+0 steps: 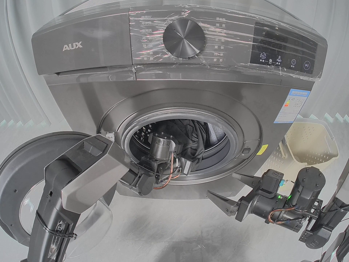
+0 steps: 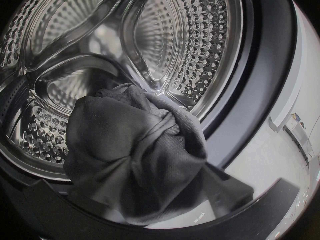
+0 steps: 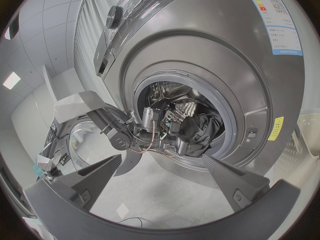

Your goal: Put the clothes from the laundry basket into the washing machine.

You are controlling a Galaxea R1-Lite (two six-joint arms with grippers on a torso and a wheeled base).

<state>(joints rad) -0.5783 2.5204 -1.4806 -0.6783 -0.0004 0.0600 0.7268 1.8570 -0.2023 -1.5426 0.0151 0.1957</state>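
One dark garment [image 1: 194, 139] is all I can spot, and it's sitting right in the mouth of the washer [image 1: 91, 91]. It's bunched up on the right side of the opening, partly inside the drum [image 2: 150, 50], and a flap of it trails over the dark seal [image 2: 263, 67] at the lower edge. So it's in, but not all the way.

The left gripper [image 1: 187, 157] is poked into the opening, right up against that bundle. From its own wrist camera the garment [image 2: 133, 150] sits wadded up directly in front, with the shiny perforated drum wall behind it. Honestly can't tell whether the gripper is clamped on the cloth or has let go, since the fabric covers that whole spot. The right wrist view has the garment [image 3: 200, 134] butted against the end of the left arm, same story.

The right gripper [image 1: 222, 184] hangs out front, below and to the right of the opening, above the floor [image 1: 174, 230]. Its jaws are spread wide with nothing between them.

The door [image 1: 21, 179] is swung fully open on the left. A cream basket [image 1: 312, 142] sits on the floor just right of the washer, partly tucked behind its front corner.
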